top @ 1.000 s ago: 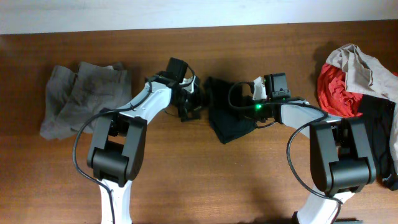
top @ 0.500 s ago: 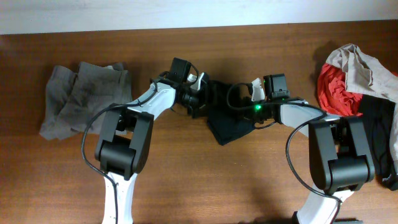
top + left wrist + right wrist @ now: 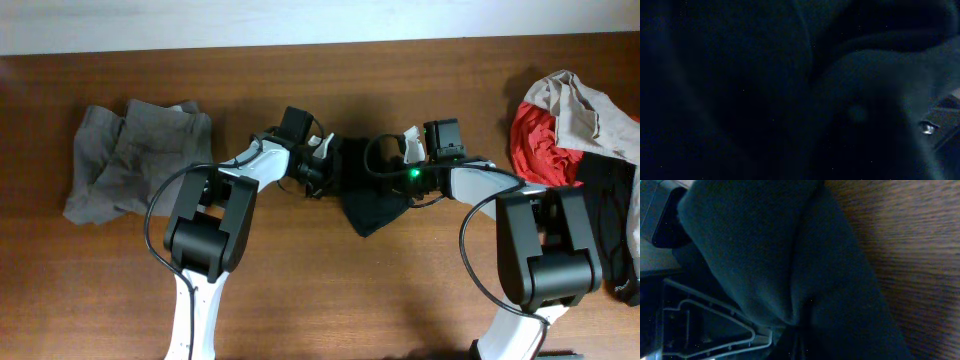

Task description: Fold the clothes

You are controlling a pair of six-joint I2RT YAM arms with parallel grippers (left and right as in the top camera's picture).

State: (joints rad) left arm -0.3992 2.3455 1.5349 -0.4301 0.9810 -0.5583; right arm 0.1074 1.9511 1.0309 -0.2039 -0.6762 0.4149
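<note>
While crumpled, black T-shirt (image 3: pixel 366 204), long axis far-to-near, tapered tip nearward.

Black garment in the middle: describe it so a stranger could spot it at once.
On the wooden table, look midway between the left hand and the right hand. The black garment lies crumpled there, alone in the centre; the grey trousers lie far left and the red-and-beige pile far right.

On the brown wooden table (image 3: pixel 340 290), grey trousers (image 3: pixel 135 160) are laid at left, a black T-shirt (image 3: pixel 372 200) centrally, a mixed pile (image 3: pixel 570 125) at right.
</note>
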